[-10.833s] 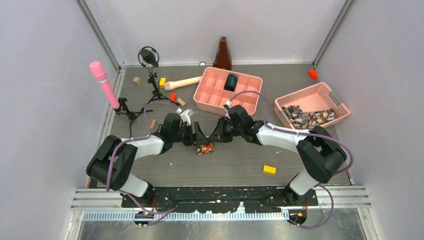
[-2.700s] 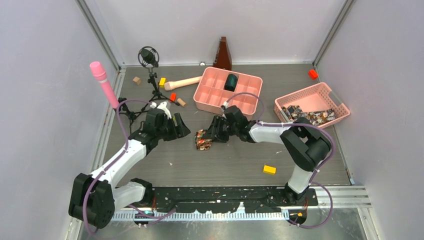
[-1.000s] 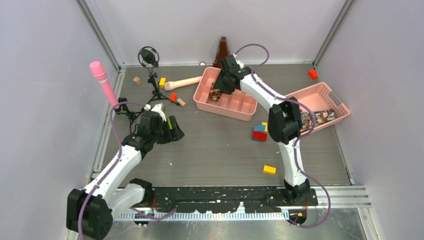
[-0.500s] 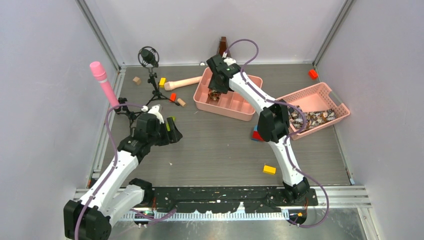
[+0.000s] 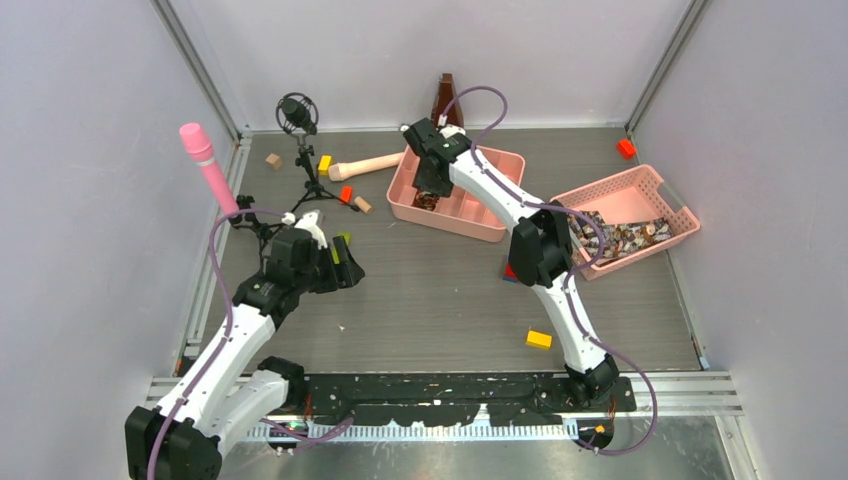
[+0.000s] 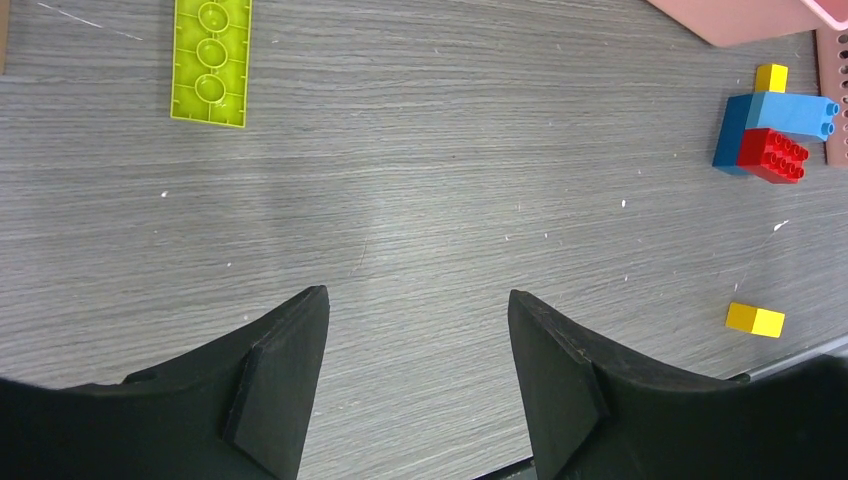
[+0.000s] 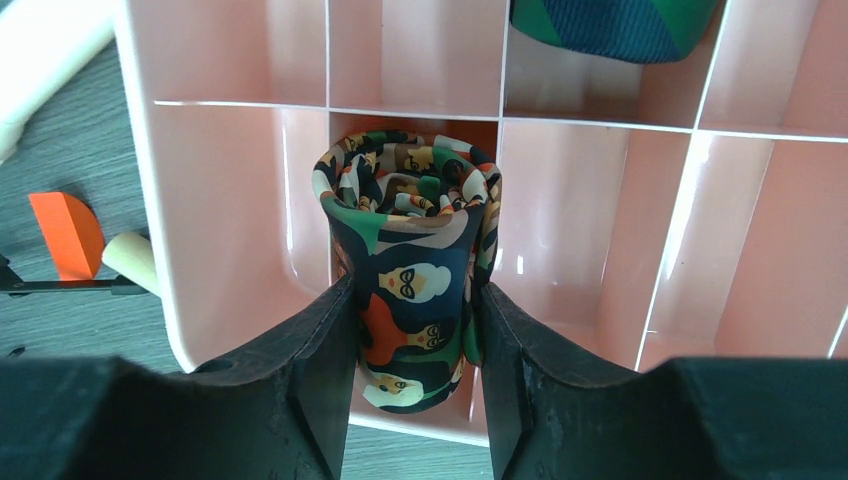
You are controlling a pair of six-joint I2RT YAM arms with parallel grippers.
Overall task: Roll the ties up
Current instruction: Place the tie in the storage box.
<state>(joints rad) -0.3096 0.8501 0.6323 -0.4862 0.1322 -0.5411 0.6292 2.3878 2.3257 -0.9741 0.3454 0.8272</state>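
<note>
A rolled tie (image 7: 410,270), dark with orange, green and white faces printed on it, stands upright between my right gripper's fingers (image 7: 330,350). My right gripper (image 7: 413,288) is shut on it over the left part of the pink compartment tray (image 7: 240,200). From above, this gripper (image 5: 430,185) and tie (image 5: 428,199) sit at the tray's (image 5: 465,222) left end. I cannot tell whether the roll touches the tray floor. A second roll (image 7: 610,20), dark blue and green, fills a far compartment. More ties (image 5: 615,238) lie heaped in the pink basket (image 5: 660,185). My left gripper (image 6: 416,295) hangs open over bare table.
A lime plate (image 6: 210,60), a blue-and-red block stack (image 6: 775,125) and a yellow block (image 6: 755,320) lie on the table. A pink microphone (image 5: 205,165), a black microphone stand (image 5: 300,130), a wooden roller (image 5: 365,166) and a brown metronome (image 5: 446,105) stand at the back.
My right arm has carried the rolled tie from the table to the tray's left end. The left arm has moved up and to the left and stays open.
</note>
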